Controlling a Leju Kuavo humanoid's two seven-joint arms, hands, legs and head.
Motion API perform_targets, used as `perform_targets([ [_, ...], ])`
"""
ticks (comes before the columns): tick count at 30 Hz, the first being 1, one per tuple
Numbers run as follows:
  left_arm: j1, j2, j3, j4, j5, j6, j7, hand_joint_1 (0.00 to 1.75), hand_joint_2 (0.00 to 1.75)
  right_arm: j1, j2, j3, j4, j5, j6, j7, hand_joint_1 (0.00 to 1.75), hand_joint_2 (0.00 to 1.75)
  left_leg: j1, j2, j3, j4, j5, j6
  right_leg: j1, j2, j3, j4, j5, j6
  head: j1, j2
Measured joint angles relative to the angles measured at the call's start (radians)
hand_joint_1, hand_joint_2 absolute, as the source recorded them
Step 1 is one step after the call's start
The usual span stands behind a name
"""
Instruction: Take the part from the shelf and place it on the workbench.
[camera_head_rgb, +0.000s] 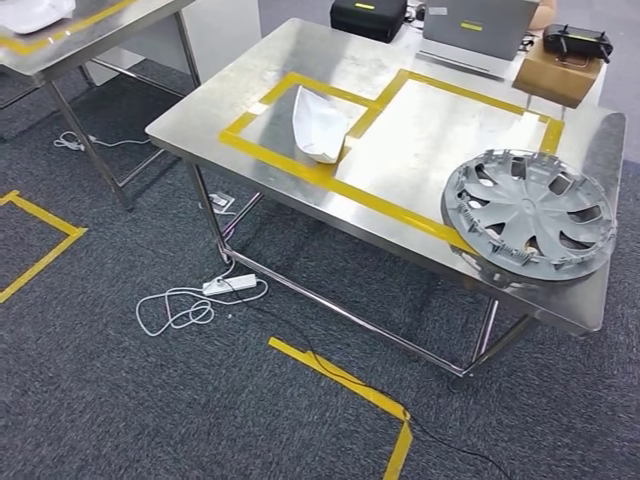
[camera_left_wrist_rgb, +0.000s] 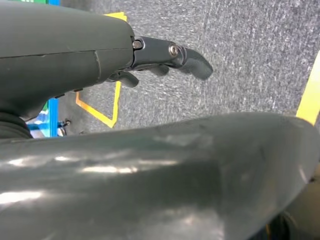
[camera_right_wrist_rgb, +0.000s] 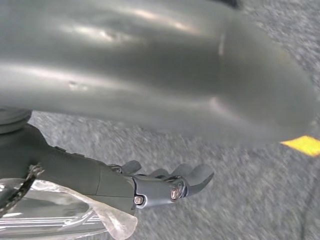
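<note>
A white power strip (camera_head_rgb: 229, 284) with a coiled white cable (camera_head_rgb: 175, 310) is lying on the dark grey carpet (camera_head_rgb: 113, 400). Yellow floor tape (camera_head_rgb: 355, 392) is marking corners nearby; a brown cardboard box (camera_head_rgb: 557, 72) is carrying what looks like a black controller (camera_head_rgb: 577, 42).

- Steel workbench (camera_head_rgb: 226, 105), yellow tape rectangles on top.
- White part (camera_head_rgb: 318, 124) inside the left rectangle.
- Grey hubcap (camera_head_rgb: 528, 213) at the near right corner.
- Laptop (camera_head_rgb: 478, 30), cardboard box (camera_head_rgb: 557, 72) along the far edge.

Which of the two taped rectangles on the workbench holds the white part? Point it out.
The left taped rectangle, toward the workbench's left end, holds the white part. The larger right rectangle beside it is bare; the grey hubcap overlaps its near corner.
</note>
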Motion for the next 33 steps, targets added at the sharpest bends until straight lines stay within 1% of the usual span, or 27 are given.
perform_targets([
  [1,0.000,0.000,0.000,0.000,-0.002,-0.001,0.002,0.00,0.00,0.001,0.000,0.000,0.000,0.002,0.005,0.007,0.00,0.00,-0.001,-0.003,-0.002,0.000,0.001,0.001,-0.001,0.000,-0.030,0.064,-0.023,0.001,0.000,0.000],
  [2,0.001,0.000,0.000,0.000,-0.003,-0.001,0.003,0.00,0.00,0.001,0.000,0.000,0.000,0.004,0.009,0.011,0.00,0.00,-0.002,-0.008,-0.003,0.000,0.001,0.001,-0.001,0.000,-0.047,0.100,-0.028,0.002,0.000,0.000],
  [3,0.001,0.000,0.000,0.000,-0.004,-0.001,0.003,0.00,0.00,0.002,0.000,0.000,0.000,0.004,0.011,0.014,0.00,0.00,-0.002,-0.015,-0.002,0.001,0.001,0.002,-0.002,0.001,-0.044,0.095,-0.012,0.001,0.000,0.000],
  [4,0.001,0.000,0.000,0.001,-0.004,-0.001,0.004,0.00,0.00,0.003,0.000,0.000,0.000,0.004,0.011,0.015,0.00,0.00,-0.003,-0.024,-0.001,0.001,0.002,0.001,-0.002,0.005,-0.020,0.048,0.020,-0.001,0.000,0.000],
  [6,-0.002,0.000,0.001,0.001,-0.005,-0.002,0.004,0.00,0.00,0.002,0.000,-0.001,0.000,0.004,0.012,0.017,0.00,0.00,-0.004,-0.042,0.001,0.002,0.002,-0.002,-0.004,0.039,0.053,-0.097,0.087,-0.007,0.000,0.000],
  [7,-0.004,-0.001,0.001,0.001,-0.006,-0.002,0.004,0.00,0.00,0.002,0.000,-0.001,0.000,0.003,0.012,0.017,0.00,0.00,-0.005,-0.051,-0.001,0.004,0.002,-0.005,-0.005,0.055,0.083,-0.153,0.102,-0.011,0.000,0.000],
  [8,-0.005,-0.001,0.002,0.001,-0.006,-0.002,0.004,0.00,0.00,0.002,0.000,-0.001,0.000,0.003,0.013,0.018,0.00,0.00,-0.005,-0.059,-0.005,0.005,0.004,-0.010,-0.005,0.068,0.100,-0.183,0.106,-0.013,0.000,0.000],
  [9,-0.006,-0.001,0.003,0.001,-0.007,-0.001,0.004,0.00,0.00,0.002,0.000,-0.001,0.000,0.003,0.014,0.020,0.00,0.00,-0.004,-0.067,-0.009,0.006,0.006,-0.016,-0.004,0.068,0.105,-0.192,0.101,-0.015,-0.001,0.000],
  [11,-0.005,-0.001,0.006,0.001,-0.009,-0.001,0.003,0.00,0.00,0.003,0.000,-0.001,0.000,0.002,0.018,0.024,0.00,0.00,-0.002,-0.076,-0.015,0.009,0.008,-0.028,-0.006,0.051,0.108,-0.197,0.105,-0.023,-0.001,0.000],
  [13,-0.004,0.000,0.010,0.001,-0.012,0.001,0.003,0.00,0.00,0.003,0.001,-0.002,0.000,0.002,0.020,0.026,0.00,0.00,-0.002,-0.047,-0.035,0.054,-0.024,-0.040,-0.009,0.028,0.112,-0.203,0.108,-0.034,-0.007,0.000],
  [15,-0.005,0.000,0.012,0.001,-0.016,0.002,0.002,0.00,0.00,0.005,0.002,-0.002,0.000,0.002,0.021,0.026,0.00,0.00,0.001,-0.012,-0.090,0.174,-0.090,-0.052,-0.008,0.002,0.114,-0.204,0.107,-0.041,-0.013,0.000],
  [16,-0.005,0.000,0.012,0.001,-0.017,0.002,0.002,0.00,0.00,0.007,0.002,-0.003,0.000,0.002,0.021,0.027,0.00,0.00,0.003,-0.006,-0.120,0.239,-0.116,-0.056,-0.007,-0.011,0.114,-0.204,0.106,-0.043,-0.013,0.000],
  [17,-0.004,0.001,0.013,0.001,-0.017,0.001,0.002,0.00,0.00,0.008,0.002,-0.003,0.000,0.002,0.022,0.027,0.00,0.00,0.004,-0.003,-0.139,0.282,-0.127,-0.059,-0.006,-0.024,0.114,-0.204,0.104,-0.044,-0.013,0.000],
  [18,-0.003,0.001,0.014,0.001,-0.017,0.000,0.002,0.00,0.00,0.008,0.002,-0.003,0.000,0.003,0.022,0.027,0.00,0.00,0.005,0.000,-0.142,0.288,-0.118,-0.060,-0.006,-0.036,0.115,-0.203,0.103,-0.044,-0.013,0.000],
  [19,-0.002,0.001,0.014,0.001,-0.017,-0.001,0.002,0.00,0.00,0.008,0.002,-0.003,0.000,0.003,0.022,0.027,0.00,0.00,0.005,0.005,-0.124,0.255,-0.092,-0.059,-0.005,-0.047,0.117,-0.203,0.102,-0.043,-0.013,0.000],
  [20,-0.001,0.001,0.015,0.001,-0.017,-0.003,0.002,0.00,0.00,0.007,0.002,-0.003,0.000,0.004,0.022,0.027,0.00,0.00,0.005,0.016,-0.091,0.191,-0.055,-0.056,-0.004,-0.057,0.120,-0.203,0.100,-0.041,-0.013,0.000],
  [21,-0.001,0.001,0.015,0.001,-0.017,-0.004,0.002,0.00,0.00,0.007,0.002,-0.003,0.000,0.004,0.021,0.027,0.00,0.00,0.002,0.039,-0.055,0.120,-0.027,-0.051,-0.003,-0.066,0.123,-0.203,0.098,-0.038,-0.013,0.000],
  [22,-0.002,0.000,0.016,0.001,-0.017,-0.005,0.002,0.00,0.00,0.007,0.002,-0.003,0.000,0.005,0.021,0.027,0.00,0.00,-0.002,0.061,-0.027,0.062,-0.008,-0.044,0.000,-0.075,0.125,-0.202,0.095,-0.034,-0.013,0.000],
  [23,-0.003,0.000,0.016,0.001,-0.017,-0.005,0.002,0.00,0.00,0.007,0.002,-0.003,0.000,0.005,0.021,0.027,0.00,0.00,-0.006,0.079,-0.011,0.026,0.001,-0.037,0.003,-0.083,0.125,-0.200,0.092,-0.030,-0.012,0.000],
  [24,-0.003,0.000,0.016,0.001,-0.017,-0.005,0.002,0.00,0.00,0.006,0.002,-0.003,0.000,0.006,0.021,0.027,0.00,0.00,-0.010,0.087,-0.009,0.013,-0.001,-0.031,0.005,-0.092,0.126,-0.199,0.090,-0.026,-0.012,0.000],
  [26,-0.001,-0.001,0.016,0.001,-0.017,-0.005,0.003,0.00,0.00,0.004,0.002,-0.003,0.000,0.006,0.021,0.027,0.00,0.00,-0.010,0.067,-0.013,0.009,0.003,-0.019,0.006,-0.107,0.127,-0.199,0.086,-0.017,-0.013,0.000],
  [27,0.000,-0.001,0.016,0.001,-0.017,-0.006,0.003,0.00,0.00,0.003,0.002,-0.003,0.000,0.006,0.020,0.027,0.00,0.00,-0.007,0.057,-0.014,0.006,0.006,-0.013,0.004,-0.094,0.124,-0.192,0.076,-0.011,-0.012,0.000],
  [28,0.000,-0.002,0.017,0.001,-0.017,-0.007,0.004,0.00,0.00,0.002,0.002,-0.003,0.000,0.006,0.020,0.027,0.00,0.00,-0.005,0.047,-0.014,0.003,0.009,-0.007,0.003,-0.072,0.116,-0.172,0.060,-0.006,-0.010,0.000],
  [30,-0.003,-0.003,0.017,0.002,-0.017,-0.008,0.003,0.00,0.00,0.004,0.002,-0.003,0.000,0.008,0.021,0.027,0.00,0.00,-0.002,0.025,-0.017,0.002,0.013,0.002,0.000,-0.016,0.065,-0.059,-0.004,0.000,-0.005,0.000],
  [31,-0.004,-0.003,0.017,0.002,-0.017,-0.008,0.002,0.00,0.00,0.006,0.002,-0.003,0.000,0.008,0.021,0.027,0.00,0.00,-0.003,0.012,-0.019,0.002,0.014,0.005,-0.001,-0.005,0.031,0.013,-0.035,0.001,-0.005,0.000],
  [32,-0.004,-0.004,0.017,0.002,-0.017,-0.009,0.002,0.00,0.00,0.009,0.002,-0.003,0.000,0.009,0.022,0.027,0.00,0.00,-0.003,-0.001,-0.020,0.002,0.015,0.006,-0.002,0.001,0.000,0.074,-0.055,0.002,-0.005,0.000],
  [33,-0.003,-0.004,0.017,0.002,-0.017,-0.009,0.002,0.00,0.00,0.010,0.003,-0.003,0.000,0.009,0.022,0.028,0.00,0.00,-0.004,-0.014,-0.020,0.002,0.016,0.006,-0.002,0.002,-0.013,0.095,-0.051,0.002,-0.005,0.000],
])
